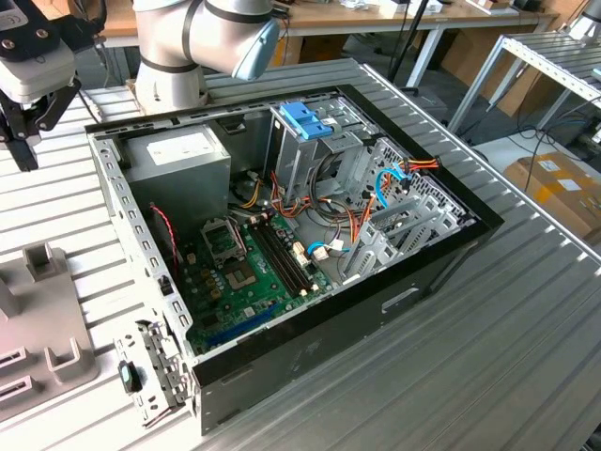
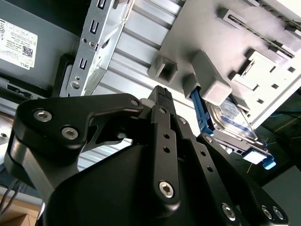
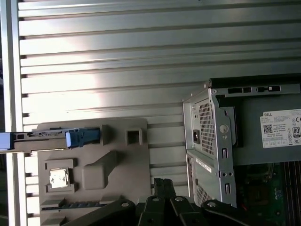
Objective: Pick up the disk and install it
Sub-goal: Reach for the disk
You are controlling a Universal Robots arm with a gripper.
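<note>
A workshop room lies behind the rig: wooden-topped benches along the back, a metal rack at the exterior view's right, and a cardboard box with loose cables on the floor beneath it. The work surface is a ribbed aluminium table, its grooves running lengthwise and catching bright light.

An open computer case lies on its side across the table, showing a grey power supply, a green motherboard and a tall drive cage topped by a blue bracket. The pale robot arm rises just behind the case.

A grey moulded holder sits on the table beside the case, apart from it. The disk stands on edge in a slot of this holder, its blue carrier frame showing at one end.

The black claw hangs above the table between holder and case, fingertips drawn together with nothing gripped.
</note>
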